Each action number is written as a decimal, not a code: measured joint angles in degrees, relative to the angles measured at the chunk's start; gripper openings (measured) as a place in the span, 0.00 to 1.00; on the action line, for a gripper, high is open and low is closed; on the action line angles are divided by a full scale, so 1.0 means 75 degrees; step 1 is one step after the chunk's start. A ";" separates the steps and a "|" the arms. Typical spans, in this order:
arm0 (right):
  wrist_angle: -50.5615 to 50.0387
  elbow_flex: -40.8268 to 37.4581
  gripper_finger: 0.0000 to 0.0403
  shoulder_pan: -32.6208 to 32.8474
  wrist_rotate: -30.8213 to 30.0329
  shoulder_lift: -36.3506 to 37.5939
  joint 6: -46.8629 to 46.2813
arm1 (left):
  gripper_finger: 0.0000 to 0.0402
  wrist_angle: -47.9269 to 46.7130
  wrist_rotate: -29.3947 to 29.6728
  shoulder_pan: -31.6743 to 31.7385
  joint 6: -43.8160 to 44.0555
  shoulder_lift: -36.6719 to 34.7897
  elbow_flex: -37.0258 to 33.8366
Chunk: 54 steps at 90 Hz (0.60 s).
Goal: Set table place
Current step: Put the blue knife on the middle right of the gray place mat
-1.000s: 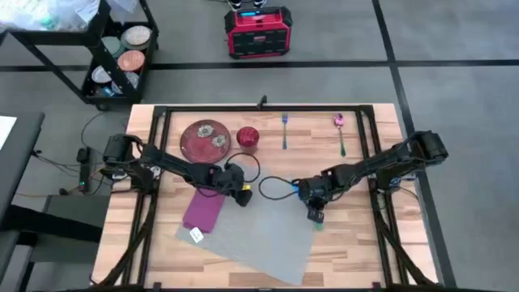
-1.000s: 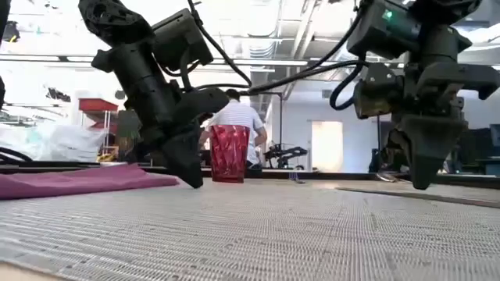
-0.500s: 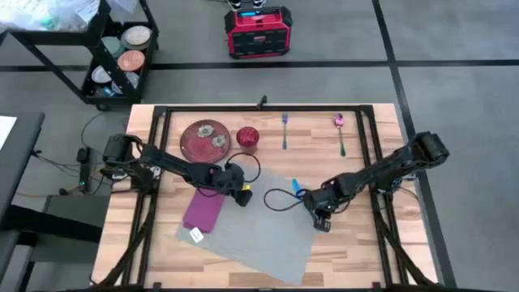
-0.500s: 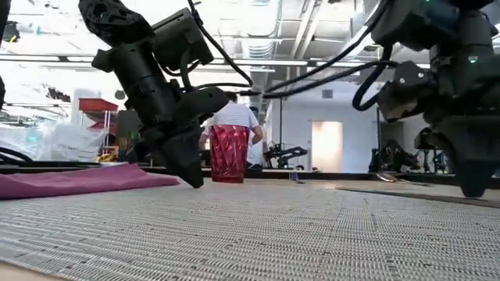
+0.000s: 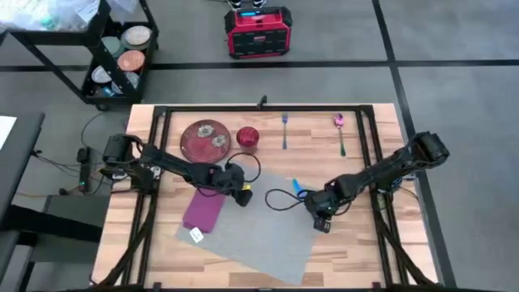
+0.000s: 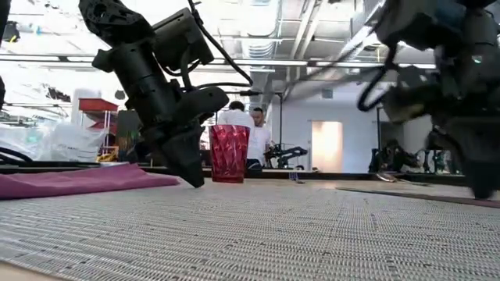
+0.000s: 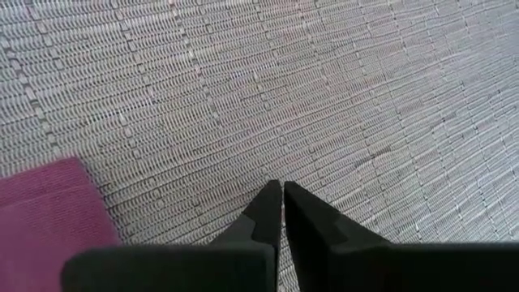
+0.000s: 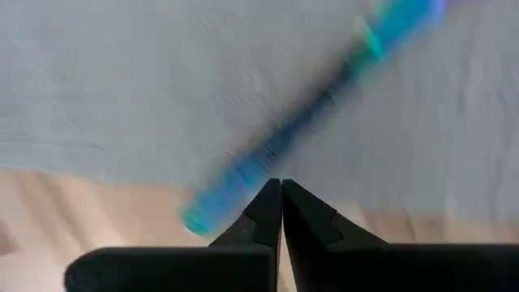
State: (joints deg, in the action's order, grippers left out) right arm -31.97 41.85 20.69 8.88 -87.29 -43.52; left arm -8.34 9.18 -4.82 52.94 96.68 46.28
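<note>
High view: the table (image 5: 357,251) is made of light wooden planks with a black frame, and it stands on a grey floor; the place (image 5: 259,227), a big grey mat, lies tilted on the table, near its front edge. Behind the table sit a red box (image 5: 258,31) and a black cart (image 5: 105,57) with bowls. A magenta napkin (image 5: 204,209) lies on the mat's left end. Beyond the mat stand a red plate (image 5: 204,139) and a red cup (image 5: 247,137); a blue fork (image 5: 285,130) and a pink spoon (image 5: 340,134) lie further right. A blue knife (image 5: 296,186) lies on the mat's far edge. The left gripper (image 5: 242,197) rests on the mat beside the napkin, its fingers (image 7: 263,215) pressed together on nothing. The right gripper (image 5: 322,225) is at the mat's right edge, fingers (image 8: 265,211) together too. In the low view, two people (image 6: 251,133) stand in the room behind the cup.
</note>
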 joint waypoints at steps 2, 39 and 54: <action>0.0035 0.0000 0.00 0.0085 -0.0003 0.0000 -0.0026 | 0.00 0.0002 0.0011 0.0000 -0.0046 0.0000 0.0000; 0.1775 0.0011 0.00 0.0326 0.0230 -0.0570 0.0828 | 0.00 0.0012 0.0048 0.0000 -0.0108 -0.0003 0.0003; 0.2285 0.0027 0.00 0.0213 0.0718 -0.0775 0.1520 | 0.00 0.0026 0.0040 0.0000 -0.0123 -0.0006 0.0006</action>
State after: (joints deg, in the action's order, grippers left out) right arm -14.83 42.05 22.29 14.27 -93.10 -32.12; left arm -8.14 9.47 -4.82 52.02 96.64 46.33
